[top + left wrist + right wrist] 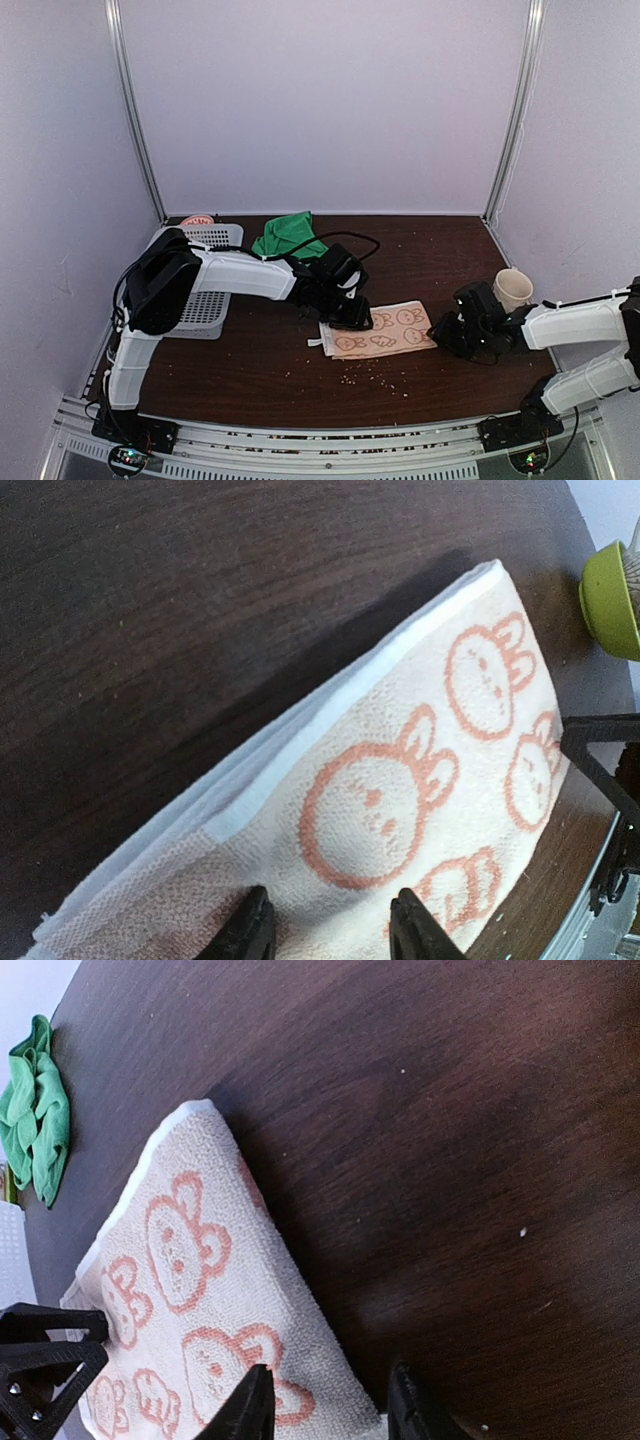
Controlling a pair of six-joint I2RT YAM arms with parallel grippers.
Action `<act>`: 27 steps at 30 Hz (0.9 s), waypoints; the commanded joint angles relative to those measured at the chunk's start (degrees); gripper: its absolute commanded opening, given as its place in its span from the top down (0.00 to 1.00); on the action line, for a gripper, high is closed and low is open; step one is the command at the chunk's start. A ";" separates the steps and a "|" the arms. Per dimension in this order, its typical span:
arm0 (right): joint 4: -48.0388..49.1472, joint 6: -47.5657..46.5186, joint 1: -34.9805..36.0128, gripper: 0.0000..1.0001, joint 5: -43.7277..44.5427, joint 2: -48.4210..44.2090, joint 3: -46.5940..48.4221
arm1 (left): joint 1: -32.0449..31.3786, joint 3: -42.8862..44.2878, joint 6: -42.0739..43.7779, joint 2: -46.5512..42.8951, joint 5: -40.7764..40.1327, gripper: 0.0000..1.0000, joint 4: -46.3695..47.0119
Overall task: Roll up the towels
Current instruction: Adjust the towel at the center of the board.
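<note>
The pinkish-beige towel (380, 330) with orange cartoon figures lies folded flat on the dark table, also in the left wrist view (400, 810) and right wrist view (190, 1300). My left gripper (345, 312) is open over its left end, fingers (250, 930) just above the cloth. My right gripper (448, 333) is open at the towel's right end, one fingertip (248, 1405) over the cloth, the other over bare table. The green towel (290, 236) lies bunched at the back, and also shows in the right wrist view (38, 1110).
A white perforated basket (205, 285) stands at the left with a pink-rimmed object (198, 219) behind it. A beige cup (514, 289) stands at the right, behind the right arm. Crumbs dot the table (380, 375) in front of the towel.
</note>
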 commanded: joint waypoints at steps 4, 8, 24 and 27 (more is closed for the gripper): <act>0.17 6.55 -0.58 0.67 -3.84 4.55 -2.09 | -0.29 -1.64 1.26 0.44 -1.35 0.59 0.62; -1.14 6.49 -0.57 0.69 -4.65 5.20 -2.34 | -0.29 -1.58 1.70 0.58 -1.48 0.59 0.66; -9.29 6.81 -0.54 0.59 -2.51 -4.85 -6.86 | -0.45 -0.13 3.09 -1.56 -0.36 0.59 0.20; -4.82 9.20 -0.58 0.61 -3.92 -2.82 -7.79 | -0.71 0.45 3.48 -1.70 -0.51 0.59 0.12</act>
